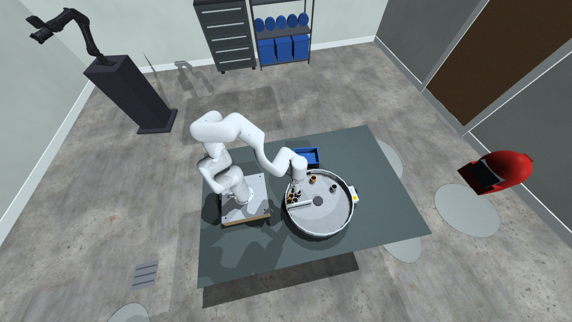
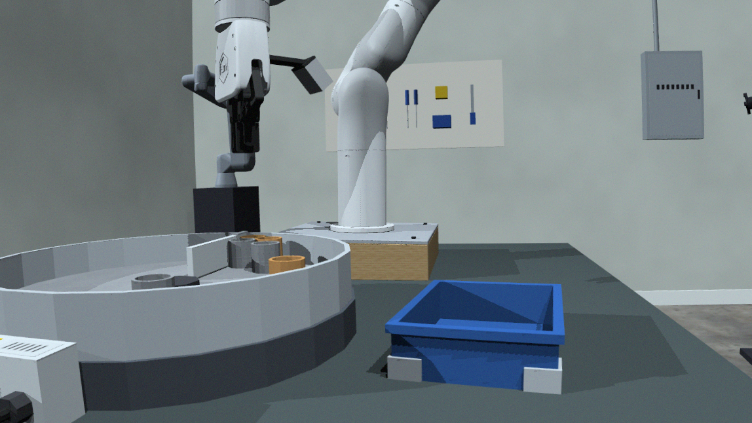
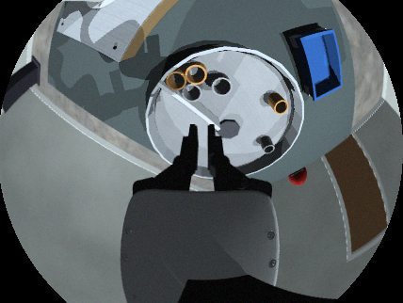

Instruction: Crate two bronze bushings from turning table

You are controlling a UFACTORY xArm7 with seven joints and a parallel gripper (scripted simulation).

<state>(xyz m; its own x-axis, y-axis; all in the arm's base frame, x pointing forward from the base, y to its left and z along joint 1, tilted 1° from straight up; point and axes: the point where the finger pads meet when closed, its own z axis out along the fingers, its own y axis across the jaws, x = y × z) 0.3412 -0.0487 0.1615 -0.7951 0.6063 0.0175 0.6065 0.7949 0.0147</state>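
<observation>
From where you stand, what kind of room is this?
Most likely a small workshop or factory cell. A white robot arm is bolted to a work table beside a round turning table of metal bushings. A drawer cabinet, a storage rack and a tool board line the walls.

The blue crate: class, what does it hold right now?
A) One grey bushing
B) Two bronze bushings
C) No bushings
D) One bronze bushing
C: the exterior view shows the blue crate with a bare interior, while the bronze bushings and the grey ones all sit on the turning table, and the pincer hangs high above it, slightly open and empty.
</observation>
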